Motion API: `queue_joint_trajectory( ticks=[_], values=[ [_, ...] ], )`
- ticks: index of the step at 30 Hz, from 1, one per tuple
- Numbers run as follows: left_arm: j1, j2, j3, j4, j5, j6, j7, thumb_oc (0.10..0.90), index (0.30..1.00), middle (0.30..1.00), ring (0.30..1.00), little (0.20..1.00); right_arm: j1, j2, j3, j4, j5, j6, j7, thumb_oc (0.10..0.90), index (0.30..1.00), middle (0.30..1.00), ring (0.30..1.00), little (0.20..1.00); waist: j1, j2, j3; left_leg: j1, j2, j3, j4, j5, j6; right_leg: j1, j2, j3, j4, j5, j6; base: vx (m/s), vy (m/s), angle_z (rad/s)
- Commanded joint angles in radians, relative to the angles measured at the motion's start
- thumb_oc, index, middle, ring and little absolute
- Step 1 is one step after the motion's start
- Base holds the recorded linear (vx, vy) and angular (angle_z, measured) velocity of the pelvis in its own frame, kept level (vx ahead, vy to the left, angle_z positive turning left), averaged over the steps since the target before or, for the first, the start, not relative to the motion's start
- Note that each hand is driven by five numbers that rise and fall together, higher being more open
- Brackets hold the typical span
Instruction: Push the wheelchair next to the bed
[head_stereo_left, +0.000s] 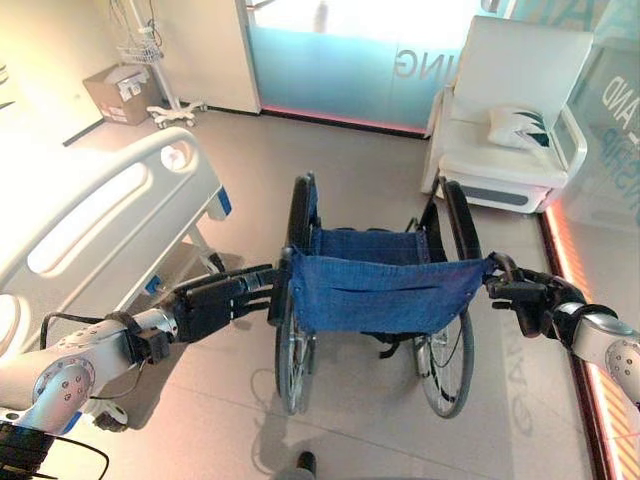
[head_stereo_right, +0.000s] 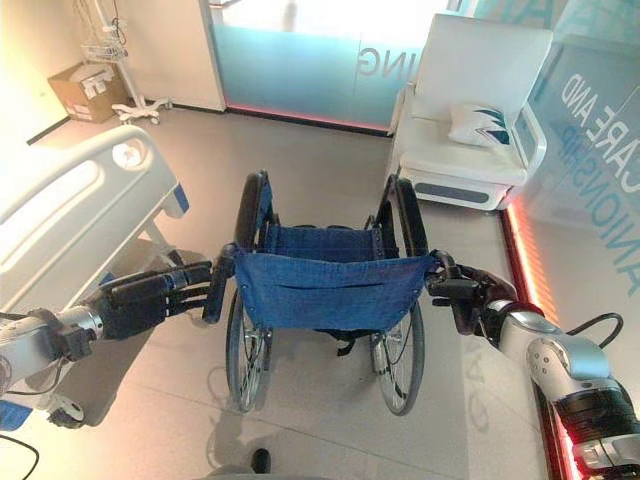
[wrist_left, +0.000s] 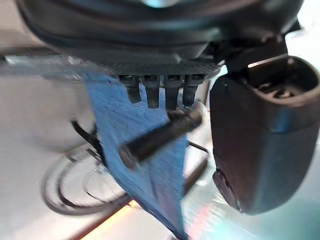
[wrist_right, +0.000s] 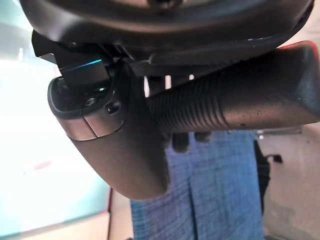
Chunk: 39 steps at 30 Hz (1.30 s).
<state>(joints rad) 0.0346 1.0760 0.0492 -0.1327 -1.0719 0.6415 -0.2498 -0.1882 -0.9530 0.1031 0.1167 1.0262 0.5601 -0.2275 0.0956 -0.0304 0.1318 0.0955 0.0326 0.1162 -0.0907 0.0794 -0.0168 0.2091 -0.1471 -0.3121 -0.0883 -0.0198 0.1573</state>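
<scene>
Blue-backed wheelchair (head_stereo_left: 380, 290) between hands: right hand (head_stereo_right: 470, 292) clasps handle, left hand (head_stereo_left: 215, 298) fingers straight.

One wheelchair (head_stereo_left: 380, 300), one bed (head_stereo_left: 90, 220), one white armchair (head_stereo_left: 510, 110) with one cushion (head_stereo_left: 517, 127), and one cardboard box (head_stereo_left: 120, 92).

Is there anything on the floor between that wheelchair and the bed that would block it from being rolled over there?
Nothing visible does. The wheelchair stands on bare floor just to the right of the bed, with an open gap between them. The armchair and the cardboard box sit farther back, out of the way.
</scene>
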Motion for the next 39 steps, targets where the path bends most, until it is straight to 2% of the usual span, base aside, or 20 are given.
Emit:
queue_joint_trajectory(
  ticks=[1, 7, 15, 18, 23, 26, 28, 31, 36, 37, 38, 39],
  values=[
    [-0.075, 0.083, 0.045, 0.045, 0.070, -0.020, -0.031, 0.800, 0.900, 0.900, 0.900, 0.900, -0.110, -0.113, 0.051, -0.050, 0.041, -0.056, 0.039, 0.400, 0.300, 0.300, 0.300, 0.300, 0.001, 0.051, -0.078, 0.037, 0.030, 0.032, 0.003, -0.065, -0.046, -0.039, 0.018, -0.041, 0.035, 0.002, -0.031, 0.00, 0.000, 0.00],
    [-0.067, 0.120, 0.054, 0.056, 0.021, 0.000, -0.086, 0.800, 0.900, 0.900, 0.900, 0.900, -0.085, -0.131, 0.032, -0.058, 0.054, -0.061, 0.059, 0.400, 0.300, 0.300, 0.300, 0.300, -0.005, 0.059, -0.078, 0.039, 0.031, 0.040, 0.003, -0.063, -0.048, -0.039, 0.020, -0.043, 0.033, 0.004, -0.030, 0.00, 0.000, 0.00],
    [-0.097, 0.111, 0.005, 0.031, -0.126, 0.035, -0.052, 0.800, 0.900, 0.900, 0.900, 0.900, -0.080, -0.122, 0.054, -0.062, 0.047, -0.076, 0.060, 0.400, 0.300, 0.300, 0.300, 0.300, -0.012, 0.064, -0.080, 0.045, 0.033, 0.047, 0.003, -0.064, -0.051, -0.035, 0.021, -0.043, 0.029, 0.007, -0.029, 0.00, -0.001, 0.00],
    [-0.109, 0.085, -0.018, 0.015, -0.253, 0.023, -0.002, 0.800, 0.900, 0.900, 0.900, 0.900, -0.081, -0.125, 0.060, -0.068, 0.056, -0.076, 0.055, 0.400, 0.300, 0.300, 0.300, 0.300, -0.016, 0.064, -0.079, 0.047, 0.034, 0.050, 0.003, -0.065, -0.051, -0.034, 0.022, -0.041, 0.028, 0.006, -0.030, 0.00, 0.000, 0.00],
    [-0.120, 0.045, -0.052, -0.022, -0.444, 0.027, 0.008, 0.800, 0.900, 0.900, 0.900, 0.900, -0.076, -0.120, 0.066, -0.078, 0.059, -0.078, 0.050, 0.400, 0.300, 0.300, 0.300, 0.300, -0.021, 0.063, -0.081, 0.050, 0.034, 0.052, 0.003, -0.068, -0.052, -0.034, 0.022, -0.040, 0.027, 0.008, -0.029, 0.00, 0.000, 0.00],
    [-0.120, 0.026, -0.080, -0.047, -0.508, -0.002, 0.021, 0.800, 0.900, 0.900, 0.900, 0.900, -0.076, -0.117, 0.077, -0.084, 0.060, -0.085, 0.049, 0.400, 0.300, 0.300, 0.300, 0.300, -0.025, 0.063, -0.081, 0.052, 0.035, 0.055, 0.003, -0.069, -0.052, -0.034, 0.022, -0.038, 0.028, 0.009, -0.029, 0.00, 0.000, 0.00],
    [-0.119, 0.013, -0.097, -0.054, -0.496, -0.017, 0.033, 0.800, 0.900, 0.900, 0.900, 0.900, -0.074, -0.117, 0.084, -0.090, 0.063, -0.089, 0.045, 0.400, 0.300, 0.300, 0.300, 0.300, -0.027, 0.063, -0.081, 0.053, 0.034, 0.056, 0.003, -0.070, -0.051, -0.034, 0.022, -0.036, 0.028, 0.009, -0.029, 0.00, 0.000, 0.00],
    [-0.133, 0.001, -0.122, -0.051, -0.494, -0.016, 0.017, 0.800, 0.900, 0.900, 0.900, 0.900, -0.087, -0.120, 0.100, -0.095, 0.075, -0.088, 0.034, 0.400, 0.300, 0.300, 0.300, 0.300, -0.029, 0.062, -0.081, 0.054, 0.034, 0.056, 0.003, -0.070, -0.050, -0.032, 0.022, -0.032, 0.025, 0.010, -0.029, 0.00, 0.000, 0.00],
    [-0.156, -0.016, -0.148, -0.055, -0.536, -0.057, -0.027, 0.800, 0.900, 0.900, 0.900, 0.900, -0.105, -0.128, 0.122, -0.093, 0.094, -0.084, 0.029, 0.400, 0.300, 0.300, 0.300, 0.300, -0.033, 0.060, -0.083, 0.057, 0.033, 0.056, 0.003, -0.072, -0.050, -0.031, 0.023, -0.027, 0.024, 0.012, -0.028, 0.00, 0.000, 0.00],
    [-0.168, -0.025, -0.167, -0.069, -0.559, -0.114, -0.049, 0.800, 0.900, 0.900, 0.900, 0.900, -0.108, -0.128, 0.126, -0.099, 0.099, -0.078, 0.024, 0.400, 0.300, 0.300, 0.300, 0.300, -0.037, 0.059, -0.084, 0.060, 0.033, 0.057, 0.003, -0.073, -0.050, -0.031, 0.022, -0.026, 0.026, 0.012, -0.027, 0.00, 0.000, 0.00],
    [-0.169, -0.025, -0.167, -0.069, -0.559, -0.114, -0.048, 0.800, 0.900, 0.900, 0.900, 0.900, -0.107, -0.128, 0.126, -0.099, 0.099, -0.078, 0.024, 0.400, 0.300, 0.300, 0.300, 0.300, -0.036, 0.059, -0.084, 0.060, 0.033, 0.057, 0.003, -0.073, -0.050, -0.030, 0.022, -0.026, 0.026, 0.012, -0.027, 0.00, 0.000, 0.00],
    [-0.175, -0.033, -0.168, -0.088, -0.583, -0.150, -0.048, 0.800, 0.900, 0.900, 0.900, 0.900, -0.104, -0.126, 0.128, -0.099, 0.098, -0.079, 0.027, 0.400, 0.300, 0.300, 0.300, 0.300, -0.037, 0.058, -0.085, 0.061, 0.033, 0.057, 0.003, -0.075, -0.051, -0.029, 0.022, -0.026, 0.025, 0.011, -0.027, 0.00, 0.000, 0.00]
  ],
)
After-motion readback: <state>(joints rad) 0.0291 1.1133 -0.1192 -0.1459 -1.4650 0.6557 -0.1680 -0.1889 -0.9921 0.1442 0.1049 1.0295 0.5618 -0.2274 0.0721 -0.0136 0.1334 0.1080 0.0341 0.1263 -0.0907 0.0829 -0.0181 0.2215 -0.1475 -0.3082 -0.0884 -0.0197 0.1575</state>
